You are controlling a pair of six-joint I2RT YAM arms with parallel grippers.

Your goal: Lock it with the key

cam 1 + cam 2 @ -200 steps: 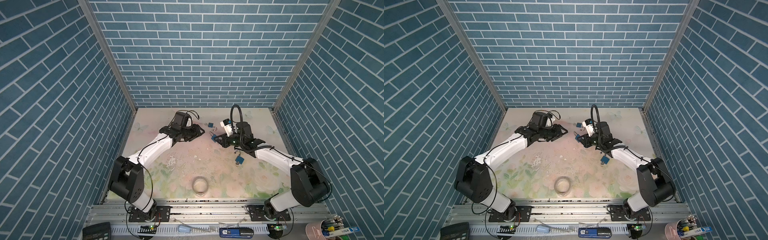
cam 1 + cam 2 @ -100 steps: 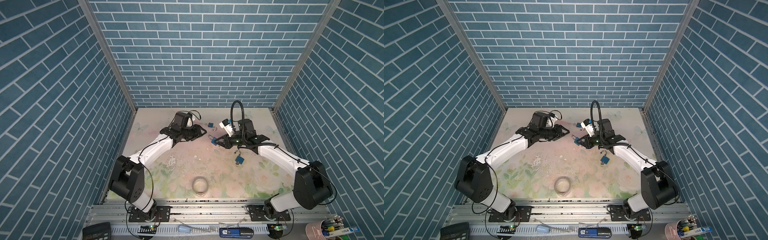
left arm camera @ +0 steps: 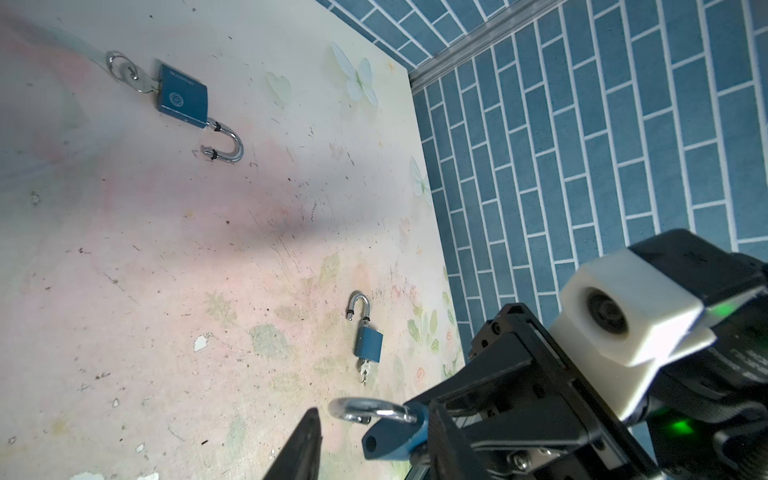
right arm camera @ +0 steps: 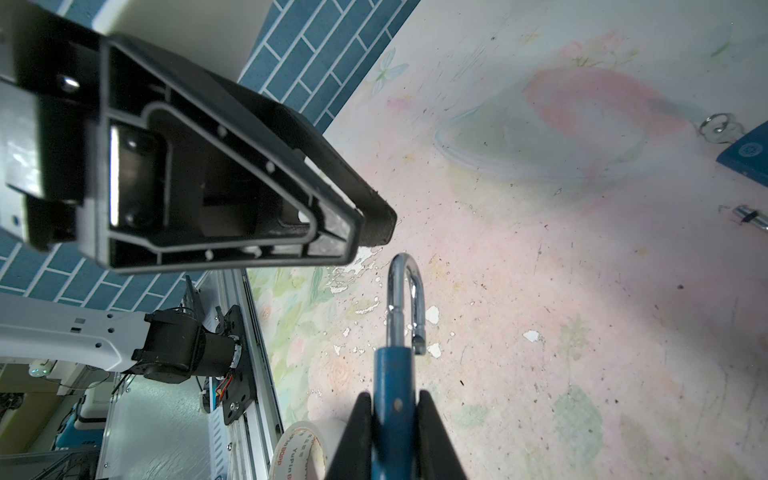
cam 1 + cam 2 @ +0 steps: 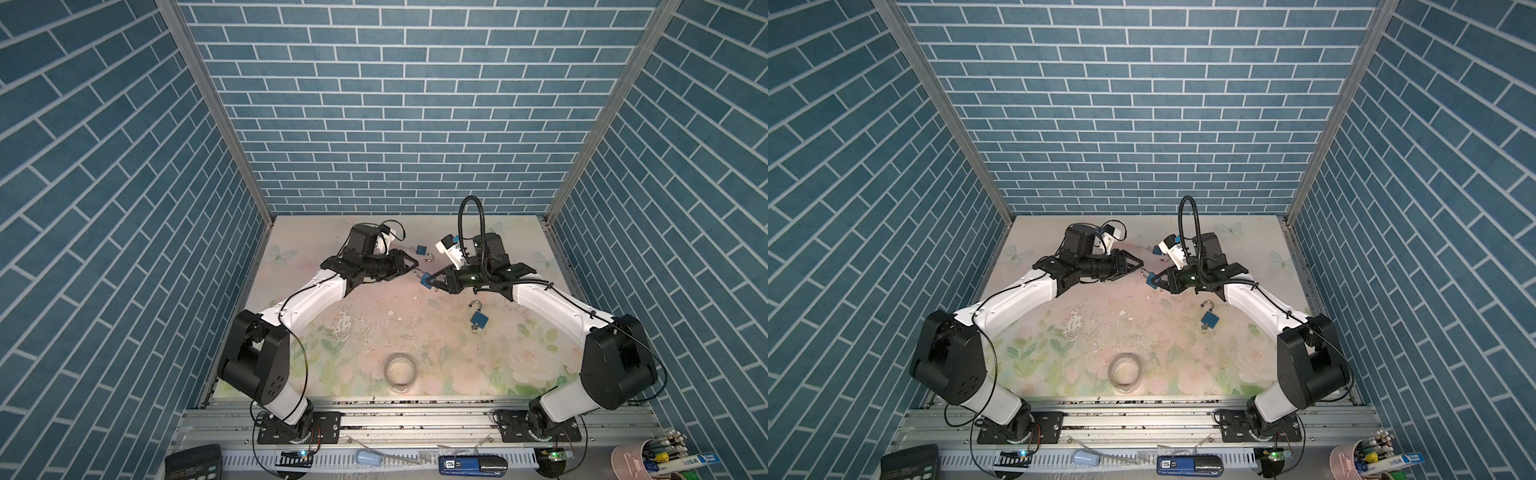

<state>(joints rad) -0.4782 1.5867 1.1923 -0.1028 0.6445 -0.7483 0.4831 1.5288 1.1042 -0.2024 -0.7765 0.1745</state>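
Observation:
My right gripper [image 5: 430, 282] is shut on the body of a blue padlock [image 4: 393, 374], held above the table near its middle. The padlock's silver shackle [image 4: 405, 291] is swung open and points toward my left gripper [image 5: 413, 266]. That gripper is open, its tips right at the shackle [image 3: 365, 409], and one finger [image 3: 305, 449] shows beside it. It holds nothing. Both top views show the two grippers tip to tip [image 5: 1144, 272]. Whether a key sits in the held padlock is hidden.
Two more open blue padlocks lie on the flowered table [image 5: 374, 316], each with a key in it: one at the back [image 5: 422, 250], one on the right [image 5: 479, 319]. A roll of clear tape [image 5: 400, 371] stands near the front edge. Brick-patterned walls close in three sides.
My left gripper has edged right, up to the padlock's shackle, with its fingers a little closer together. My right gripper has shifted slightly left, still holding the padlock.

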